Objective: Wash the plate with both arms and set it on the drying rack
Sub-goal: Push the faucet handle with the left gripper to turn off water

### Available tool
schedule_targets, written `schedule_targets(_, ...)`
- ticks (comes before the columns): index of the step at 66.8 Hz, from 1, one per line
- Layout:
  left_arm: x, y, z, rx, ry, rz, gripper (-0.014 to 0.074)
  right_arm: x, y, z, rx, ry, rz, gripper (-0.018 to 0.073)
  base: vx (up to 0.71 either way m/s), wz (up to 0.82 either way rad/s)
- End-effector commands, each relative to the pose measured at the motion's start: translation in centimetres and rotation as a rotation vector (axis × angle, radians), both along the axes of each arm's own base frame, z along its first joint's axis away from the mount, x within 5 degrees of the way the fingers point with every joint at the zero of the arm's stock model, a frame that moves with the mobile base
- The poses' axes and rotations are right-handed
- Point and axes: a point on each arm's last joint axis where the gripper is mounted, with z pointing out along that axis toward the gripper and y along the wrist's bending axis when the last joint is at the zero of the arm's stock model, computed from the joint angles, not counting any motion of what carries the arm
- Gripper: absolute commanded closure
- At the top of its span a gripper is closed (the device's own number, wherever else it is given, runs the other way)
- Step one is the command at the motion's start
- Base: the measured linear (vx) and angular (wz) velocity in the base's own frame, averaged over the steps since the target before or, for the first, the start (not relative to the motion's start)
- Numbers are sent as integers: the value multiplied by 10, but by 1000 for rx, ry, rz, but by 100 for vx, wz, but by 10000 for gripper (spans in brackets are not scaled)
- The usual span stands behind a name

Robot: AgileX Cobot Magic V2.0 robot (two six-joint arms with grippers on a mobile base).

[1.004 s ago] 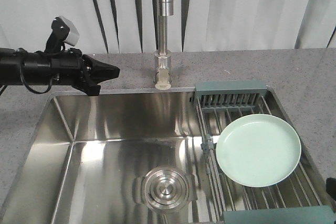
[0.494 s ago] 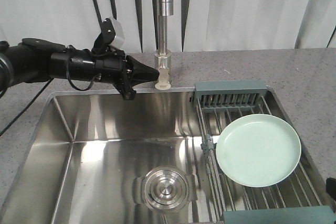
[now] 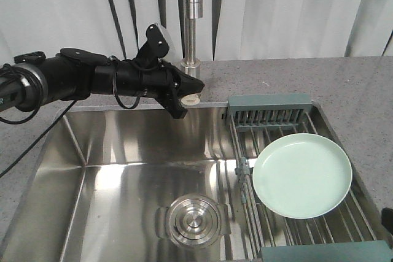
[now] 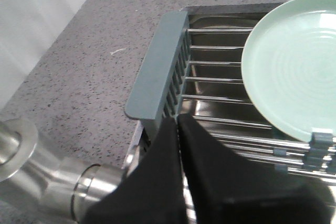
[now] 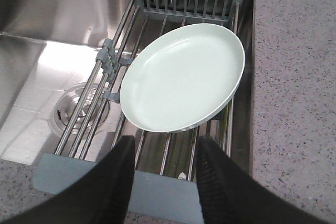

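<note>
Item: round pale mint-green plate with low raised rim (image 3: 303,176). Location: lying on the steel wire rods of the drying rack with grey-green plastic end pieces (image 3: 268,110), at the right side of the stainless steel sink basin (image 3: 123,170). It sits slightly tilted, its left edge near the small plastic clips on the left rods. No gripper touches it.

Item: left black arm with its gripper (image 3: 195,84). Location: reaching in from the left above the far edge of the sink, tip just beside the base of the upright steel faucet column (image 3: 193,4). State: fingers pressed together, nothing between them; the left wrist view shows only a thin seam between the two dark fingers (image 4: 163,182), aimed toward the slotted far end piece of the rack.

Item: right gripper (image 5: 160,166). Location: near side of the rack, above the near end piece, just short of the plate's near rim. State: fingers spread, empty, the gap lined up with the plate edge.

Item: round steel drain (image 3: 191,219), middle of the basin floor. Speckled grey stone tabletop (image 3: 344,84) surrounds the sink.

Handling note, as judgement: the step in hand appears to be the left gripper reaching for the faucet while the right one waits. A good grasp would take the rim where it overhangs the rods, fingers straddling the edge squarely; a smooth plate may slip if pinched shallowly.
</note>
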Motion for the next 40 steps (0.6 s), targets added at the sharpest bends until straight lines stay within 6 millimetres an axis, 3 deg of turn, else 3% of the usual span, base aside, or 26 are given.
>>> schedule_targets(1, 0, 0, 36, -57, -91, 50, 604, 4, 0, 13, 14, -83, -5, 279, 0, 0)
schedule_targets(40, 13, 5, 48, -16, -288, 136, 604, 4, 0, 13, 16, -82, -5, 279, 0, 0)
